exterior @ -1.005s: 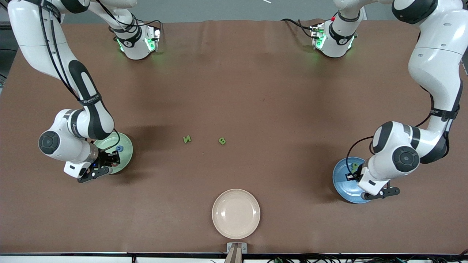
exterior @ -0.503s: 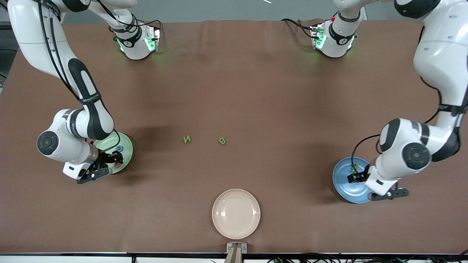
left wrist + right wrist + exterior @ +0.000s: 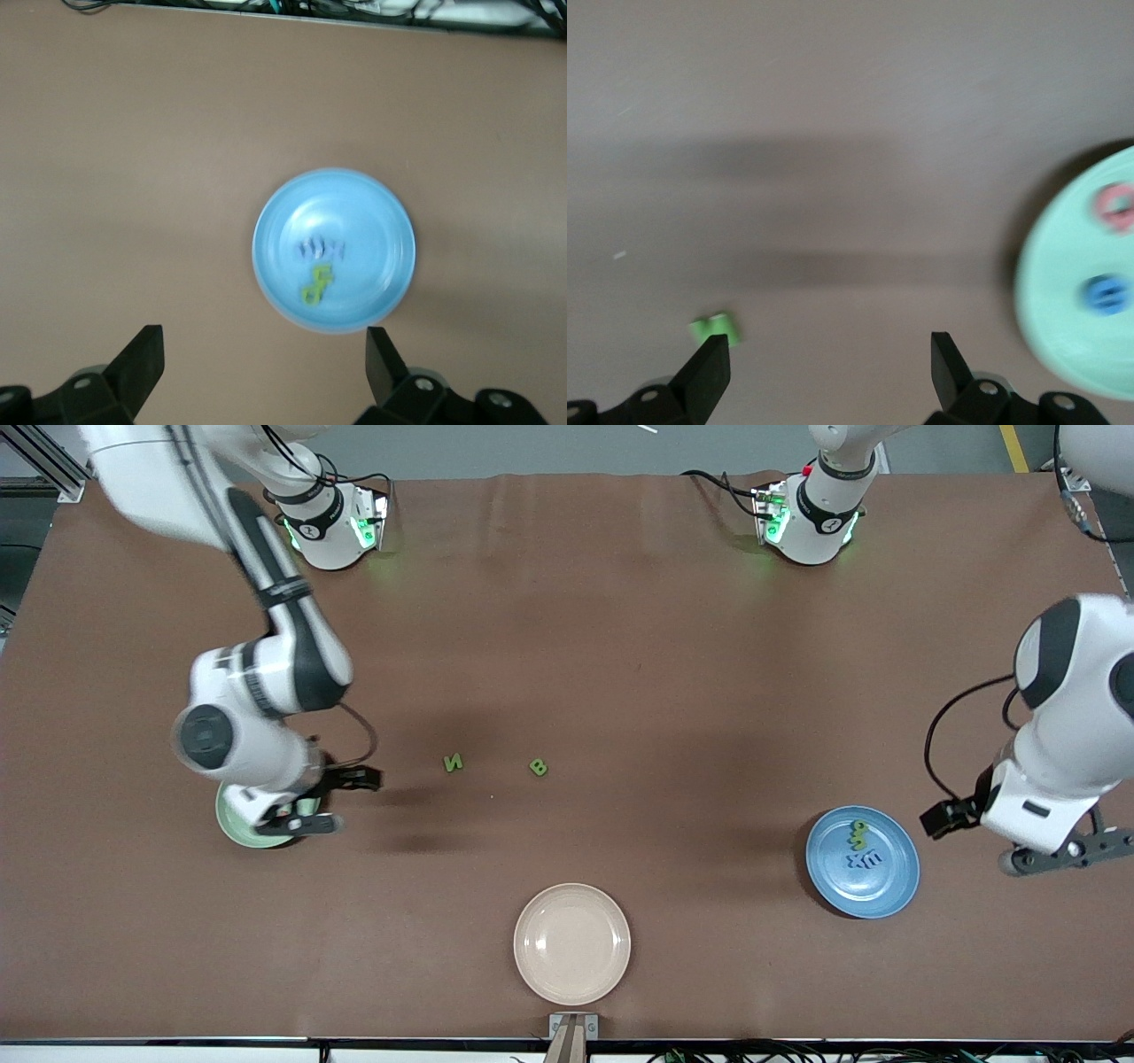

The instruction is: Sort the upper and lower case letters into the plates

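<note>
The right hand [image 3: 354, 779] is wide open and holds nothing, up over the counter [image 3: 620, 646] just beside the mint green plate [image 3: 232, 824]. In this plate lie a pink-red letter [image 3: 1114, 205] and a blue letter [image 3: 1105, 294]. The green N [image 3: 454, 762] and the green B [image 3: 538, 767] lie on the counter, past the right hand toward the left arm's end. The left hand [image 3: 941, 816] is wide open too, empty, over the counter just beside the blue plate [image 3: 895, 886], which holds two green letters [image 3: 858, 833] and blue letters [image 3: 864, 860]. A cream-beige plate [image 3: 572, 943] lies well apart from both hands.
</note>
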Available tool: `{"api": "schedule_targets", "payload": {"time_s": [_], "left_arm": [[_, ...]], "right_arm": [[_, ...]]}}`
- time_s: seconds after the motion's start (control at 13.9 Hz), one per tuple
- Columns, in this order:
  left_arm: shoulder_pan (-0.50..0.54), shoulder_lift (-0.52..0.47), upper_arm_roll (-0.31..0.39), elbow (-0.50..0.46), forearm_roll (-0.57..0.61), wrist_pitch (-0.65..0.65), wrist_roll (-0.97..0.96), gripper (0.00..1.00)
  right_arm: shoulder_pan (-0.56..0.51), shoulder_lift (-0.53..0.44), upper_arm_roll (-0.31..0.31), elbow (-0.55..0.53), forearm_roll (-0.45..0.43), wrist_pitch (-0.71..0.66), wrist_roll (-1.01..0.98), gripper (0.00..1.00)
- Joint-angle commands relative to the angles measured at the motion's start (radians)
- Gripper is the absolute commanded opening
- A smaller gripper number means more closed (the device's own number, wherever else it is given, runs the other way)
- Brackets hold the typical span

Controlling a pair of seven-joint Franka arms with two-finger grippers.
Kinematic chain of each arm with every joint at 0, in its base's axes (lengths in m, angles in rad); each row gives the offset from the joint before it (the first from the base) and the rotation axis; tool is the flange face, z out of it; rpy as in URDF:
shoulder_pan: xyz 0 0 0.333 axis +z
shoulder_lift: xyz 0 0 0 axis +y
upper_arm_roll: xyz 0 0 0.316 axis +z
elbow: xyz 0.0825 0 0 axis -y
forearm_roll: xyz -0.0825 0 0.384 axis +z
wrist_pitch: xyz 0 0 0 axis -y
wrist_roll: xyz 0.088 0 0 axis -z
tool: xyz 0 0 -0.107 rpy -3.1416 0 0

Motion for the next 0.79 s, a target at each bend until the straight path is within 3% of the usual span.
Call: {"api": "schedule_targets", "payload": {"time_s": [0.0, 0.22, 0.36, 0.43, 0.5, 0.57, 0.72], "left_arm": [[0.009, -0.099, 0.006, 0.021, -0.116, -0.112, 0.18, 1.0], [0.071, -0.204, 0.003, 0.037, -0.234, -0.204, 0.329, 1.0], [0.046, -0.266, 0.047, 0.031, -0.278, -0.267, 0.369, 1.0], [-0.046, -0.294, 0.129, 0.028, -0.285, -0.29, 0.371, 1.0], [-0.176, -0.323, 0.283, 0.014, -0.303, -0.313, 0.374, 1.0], [-0.273, -0.366, 0.393, -0.03, -0.362, -0.321, 0.371, 1.0], [-0.283, -0.389, 0.421, -0.061, -0.415, -0.323, 0.359, 1.0]], "right_arm": [[0.119, -0.009, -0.014, -0.041, -0.003, 0.061, 0.039, 1.0], [0.182, 0.023, -0.014, -0.046, -0.006, 0.11, 0.024, 1.0], [0.188, 0.034, -0.014, -0.054, -0.006, 0.113, -0.057, 1.0], [0.185, 0.042, -0.014, -0.054, -0.006, 0.115, -0.1, 1.0], [0.179, 0.052, -0.014, -0.054, -0.004, 0.126, -0.136, 1.0], [0.178, 0.063, -0.014, -0.06, -0.004, 0.148, -0.142, 1.0], [0.178, 0.086, -0.014, -0.099, -0.004, 0.236, -0.142, 1.0]]}}
